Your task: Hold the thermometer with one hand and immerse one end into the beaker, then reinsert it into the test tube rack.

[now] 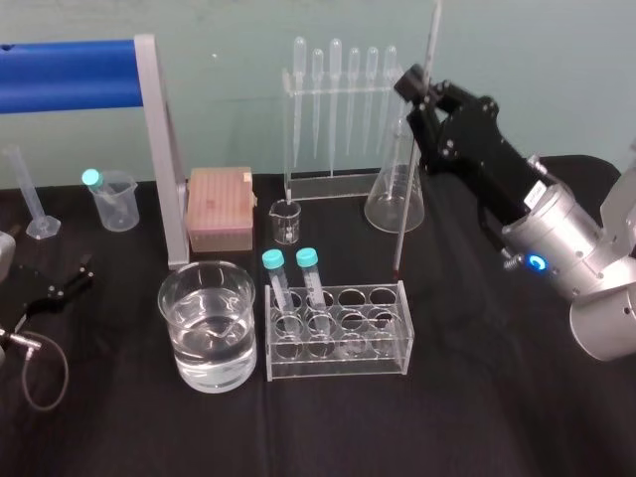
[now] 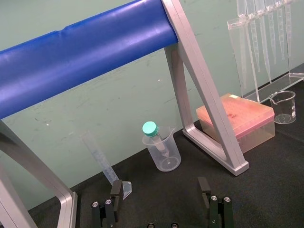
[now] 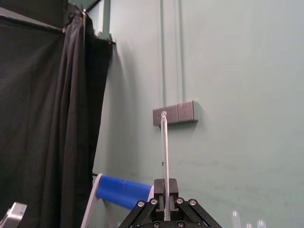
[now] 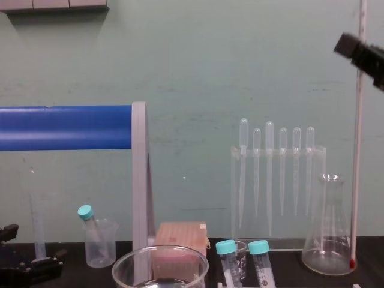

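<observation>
My right gripper (image 1: pixel 425 91) is shut on the thermometer (image 1: pixel 407 199), a long thin glass rod held nearly upright by its upper part. Its reddish tip (image 1: pixel 396 270) hangs just above the far right corner of the clear test tube rack (image 1: pixel 397 360), apart from it. In the chest view the thermometer (image 4: pixel 358 156) hangs beside the conical flask, below the right gripper (image 4: pixel 362 51). The right wrist view shows the fingers (image 3: pixel 172 187) pinching the rod (image 3: pixel 165 152). The wide glass beaker (image 1: pixel 177 290), holding water, stands left of the rack. My left gripper (image 2: pixel 160 189) rests open at the table's left.
Two teal-capped tubes (image 1: pixel 310 278) stand in the rack's left holes. Behind it are a pipette stand (image 1: pixel 338 119), a conical flask (image 1: pixel 396 199), a small glass beaker (image 1: pixel 285 221) and a pink tip box (image 1: pixel 219 207). A blue-barred frame (image 1: pixel 159 149), a plastic beaker (image 1: pixel 114 204) and a cylinder (image 1: pixel 35 194) stand left.
</observation>
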Motion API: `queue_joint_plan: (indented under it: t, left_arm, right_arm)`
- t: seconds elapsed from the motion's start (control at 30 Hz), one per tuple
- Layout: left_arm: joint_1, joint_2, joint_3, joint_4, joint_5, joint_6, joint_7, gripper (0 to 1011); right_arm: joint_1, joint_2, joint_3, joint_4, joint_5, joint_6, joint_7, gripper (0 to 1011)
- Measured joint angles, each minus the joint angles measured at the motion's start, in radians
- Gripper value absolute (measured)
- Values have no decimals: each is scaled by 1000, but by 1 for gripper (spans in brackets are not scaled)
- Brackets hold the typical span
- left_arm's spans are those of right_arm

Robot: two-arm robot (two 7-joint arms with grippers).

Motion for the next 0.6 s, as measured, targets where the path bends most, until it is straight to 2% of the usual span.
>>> queue_joint_plan:
  t: [0.6]
  left_arm:
    - [0, 0, 0, 0, 0, 0, 0, 1008]
  right_arm:
    - [22, -33, -21, 99, 20, 24, 62, 58]
